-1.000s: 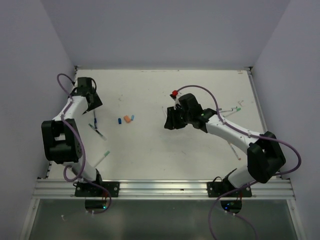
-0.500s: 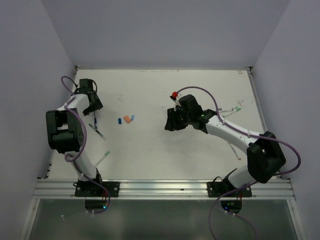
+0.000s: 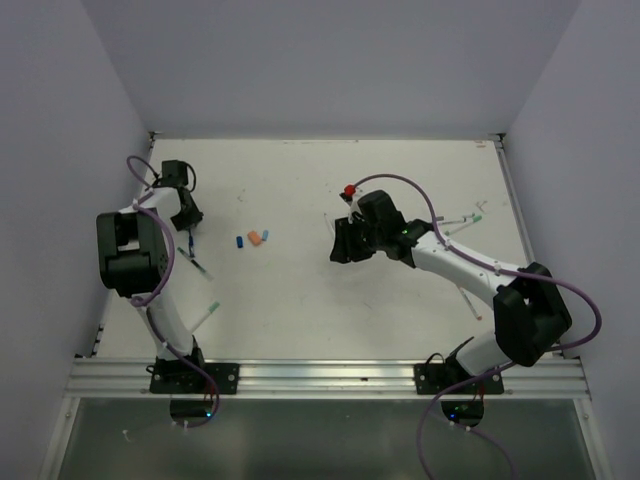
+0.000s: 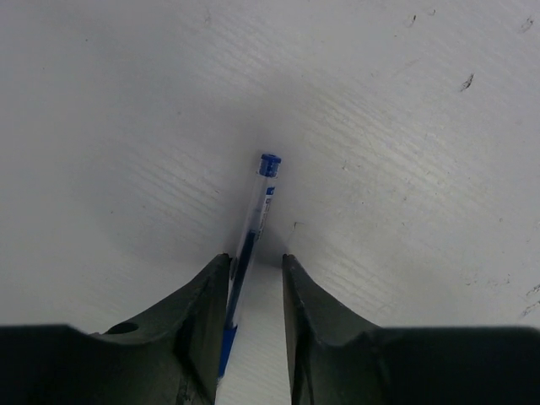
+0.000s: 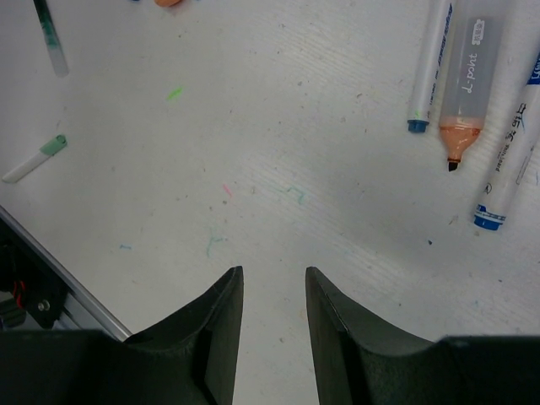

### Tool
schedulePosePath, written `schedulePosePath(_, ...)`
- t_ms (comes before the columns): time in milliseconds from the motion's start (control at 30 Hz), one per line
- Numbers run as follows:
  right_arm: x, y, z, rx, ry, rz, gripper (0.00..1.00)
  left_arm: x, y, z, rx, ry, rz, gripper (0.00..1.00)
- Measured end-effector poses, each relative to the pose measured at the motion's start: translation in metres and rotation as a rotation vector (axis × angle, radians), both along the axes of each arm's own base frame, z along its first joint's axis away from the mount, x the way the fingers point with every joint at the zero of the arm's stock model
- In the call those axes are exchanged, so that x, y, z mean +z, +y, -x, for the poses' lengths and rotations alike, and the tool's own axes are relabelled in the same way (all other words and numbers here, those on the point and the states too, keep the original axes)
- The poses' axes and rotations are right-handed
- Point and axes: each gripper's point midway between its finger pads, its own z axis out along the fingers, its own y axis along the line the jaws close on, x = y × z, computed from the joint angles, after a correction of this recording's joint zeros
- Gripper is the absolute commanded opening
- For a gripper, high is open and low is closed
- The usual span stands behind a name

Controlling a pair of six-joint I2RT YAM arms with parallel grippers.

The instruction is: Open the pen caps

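Left jaws narrowly spread astride thin clear plastic pen with blue ends (image 4: 253, 215), laid on white table (image 4: 405, 169). Right jaws spread, nothing held. Small orange plastic cap (image 3: 254, 238) and two small blue plastic caps (image 3: 240, 241) noted loose mid-table.

the left arm (image 3: 130, 250) stands folded by the left edge of the table (image 3: 300, 290), the left claw (image 4: 256, 261) pointing down at it, jaws narrowly apart. the right arm (image 3: 460, 265) stretches toward the table's middle, the right claw (image 5: 274, 274) raised, jaws parted.

Five thin whitish marker pens (image 5: 463, 84) show in the right wrist view, and overhead, left of mid-bench, lie two small blue plastic caps (image 3: 240, 241) and one small orange plastic cap (image 3: 254, 238).
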Motion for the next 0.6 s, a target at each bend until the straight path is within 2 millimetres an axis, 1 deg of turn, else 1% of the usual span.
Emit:
schedulePosePath(133, -0.0019, -0.0008, 0.0010, 0.000, 0.003, 0.004, 0.40, -0.0023, 0.0014, -0.0006, 0.003, 0.002, 0.002, 0.28)
schedulePosePath(233, -0.0017, -0.0010, 0.0009, 0.001, 0.001, 0.004, 0.40, -0.0027, 0.0014, -0.0011, 0.003, 0.001, 0.003, 0.22)
schedulePosePath(467, 0.0021, -0.0016, 0.0011, 0.001, -0.008, -0.001, 0.40, -0.0023, -0.0008, -0.0052, -0.004, -0.016, 0.016, 0.03)
schedulePosePath(533, 0.0030, -0.0020, 0.0011, -0.001, -0.011, -0.001, 0.40, -0.0022, -0.0029, -0.0063, -0.009, -0.020, 0.027, 0.00)
schedulePosePath(600, 0.0038, -0.0025, 0.0010, -0.003, -0.014, -0.001, 0.40, -0.0021, -0.0051, -0.0075, -0.013, -0.026, 0.038, 0.00)
